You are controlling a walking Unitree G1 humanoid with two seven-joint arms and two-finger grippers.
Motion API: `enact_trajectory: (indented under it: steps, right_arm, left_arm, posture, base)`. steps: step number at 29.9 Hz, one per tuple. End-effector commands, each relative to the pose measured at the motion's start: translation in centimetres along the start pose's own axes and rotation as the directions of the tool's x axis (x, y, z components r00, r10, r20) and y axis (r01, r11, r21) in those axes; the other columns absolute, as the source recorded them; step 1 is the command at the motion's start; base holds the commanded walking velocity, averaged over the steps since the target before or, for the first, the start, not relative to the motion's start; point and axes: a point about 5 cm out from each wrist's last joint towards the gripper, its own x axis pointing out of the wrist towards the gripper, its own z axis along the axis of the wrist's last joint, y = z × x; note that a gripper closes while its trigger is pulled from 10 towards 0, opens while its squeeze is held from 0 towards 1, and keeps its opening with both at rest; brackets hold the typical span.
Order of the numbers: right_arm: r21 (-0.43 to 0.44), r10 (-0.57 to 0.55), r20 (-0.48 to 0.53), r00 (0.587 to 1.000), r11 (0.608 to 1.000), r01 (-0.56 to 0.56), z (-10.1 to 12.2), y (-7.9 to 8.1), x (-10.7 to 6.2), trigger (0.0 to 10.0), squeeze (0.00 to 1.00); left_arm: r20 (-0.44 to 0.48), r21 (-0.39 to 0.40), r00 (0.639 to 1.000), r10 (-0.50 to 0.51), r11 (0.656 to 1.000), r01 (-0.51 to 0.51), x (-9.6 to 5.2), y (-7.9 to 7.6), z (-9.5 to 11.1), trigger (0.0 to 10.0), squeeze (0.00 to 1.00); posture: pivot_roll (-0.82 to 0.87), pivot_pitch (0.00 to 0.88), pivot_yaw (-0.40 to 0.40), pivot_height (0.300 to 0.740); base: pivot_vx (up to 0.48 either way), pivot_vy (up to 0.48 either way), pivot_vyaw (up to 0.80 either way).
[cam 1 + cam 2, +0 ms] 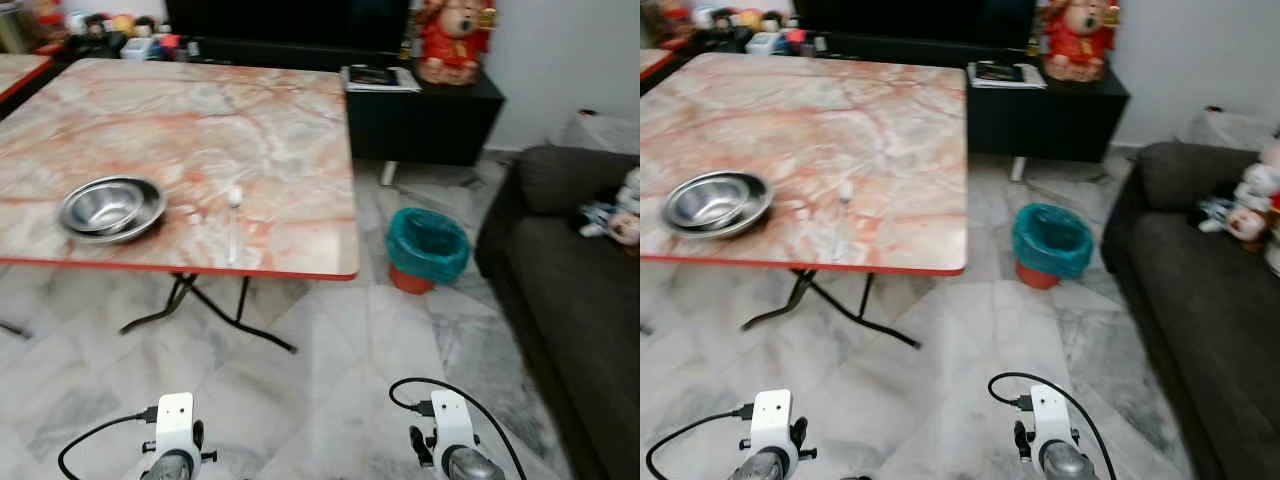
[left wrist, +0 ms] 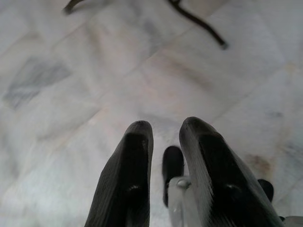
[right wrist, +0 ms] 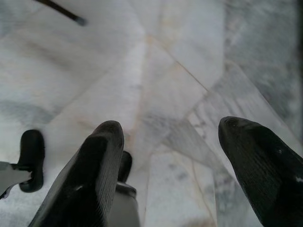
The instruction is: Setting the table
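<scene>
1. Stands back from the marble-topped folding table (image 1: 250, 110), both arms hanging low over the marble floor (image 1: 330, 380), nothing carried.
2. Left gripper (image 2: 165, 137): fingers nearly together, only a thin gap between them, holding nothing. Right gripper (image 3: 170, 142): fingers spread wide, also holding nothing.
3. Task things already on the table: a steel bowl (image 1: 110, 207), apparently nested in a second one, near the front edge toward the robot's left; a clear spoon (image 1: 234, 222) just beside it to the right, handle pointing at the front edge. Hard to tell the spoon's material for sure; looks like transparent plastic.
4. Step in hand, by judgement: closing in on the table before any reach.
5. To do it well: walk straight toward the front edge between bowl and spoon, stopping short of the red rim and clear of the black folding legs (image 1: 200, 310) below.
6. Keep away from the teal-lined bin (image 1: 428, 247) by the table's right corner and the dark sofa (image 1: 570, 280) further right.
7. Raise the arms only once halted, since head views blur on the move.
8. Treat the spoon gently: thin, light, likely to skid on the smooth top; pinch it at the handle rather than pressing down.
</scene>
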Motion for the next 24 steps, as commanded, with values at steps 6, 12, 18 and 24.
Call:
enact_trajectory:
  steps: [6, 12, 18, 24]
  right_arm:
    - [-0.030, 0.002, 0.002, 1.000, 1.000, -0.002, -0.13, -0.15, -0.04, 10.0, 0.00]
    - [-0.063, 0.018, 0.004, 1.000, 0.998, -0.018, -0.10, 0.00, -0.04, 10.0, 0.00]
    - [-0.082, 0.026, 0.010, 1.000, 0.996, -0.025, 0.17, 0.01, 0.00, 10.0, 0.00]
    - [-0.097, 0.029, 0.011, 1.000, 0.995, -0.027, 0.33, -0.02, 0.02, 10.0, 0.00]
  left_arm:
    - [-0.038, -0.003, 0.999, 0.004, 1.000, -0.004, -0.34, 0.05, -1.06, 10.0, 0.00]
    - [-0.041, -0.007, 0.999, 0.002, 1.000, -0.003, -0.34, -0.12, -1.10, 10.0, 0.00]
    - [-0.045, -0.012, 0.999, 0.001, 1.000, -0.001, -0.37, -0.29, -1.19, 10.0, 0.00]
    - [-0.050, -0.018, 0.999, 0.003, 1.000, -0.004, -0.44, -0.37, -1.38, 10.0, 0.00]
  posture:
    - [0.09, 0.080, -0.062, 0.740]
    - [0.09, 0.077, -0.069, 0.740]
    - [0.09, 0.075, -0.077, 0.740]
    - [0.09, 0.072, -0.084, 0.740]
  base:
    - [0.000, 0.000, 0.80]
    - [0.000, 0.000, 0.80]
    - [0.000, 0.000, 0.80]
    - [0.000, 0.000, 0.80]
